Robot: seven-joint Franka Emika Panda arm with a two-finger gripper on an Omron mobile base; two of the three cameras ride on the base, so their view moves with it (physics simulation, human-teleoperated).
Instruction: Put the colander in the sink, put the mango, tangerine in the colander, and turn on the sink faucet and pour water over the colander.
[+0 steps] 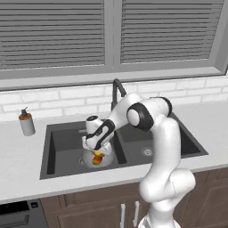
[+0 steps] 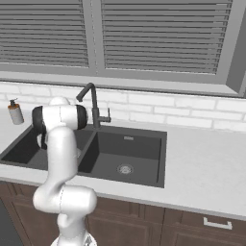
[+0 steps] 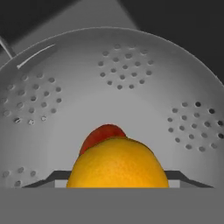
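The silvery perforated colander (image 1: 87, 160) (image 3: 122, 100) sits in the left basin of the dark sink (image 1: 60, 142) (image 2: 129, 149). Inside it lies the red-green mango (image 1: 98, 160) (image 3: 101, 132). My gripper (image 1: 96, 151) hangs just above the colander, shut on the orange tangerine (image 1: 97, 154) (image 3: 117, 165). In the hand view the tangerine is close at the bottom between the fingertips and covers most of the mango. The black sink faucet (image 1: 116, 91) (image 2: 92, 103) stands behind the divider between the basins, and no water runs from it.
A grey soap dispenser (image 1: 26, 122) (image 2: 15, 112) stands on the counter left of the sink. The right basin has a round silver drain (image 1: 147, 152) (image 2: 125, 168). A white tiled wall and a window with blinds rise behind the counter.
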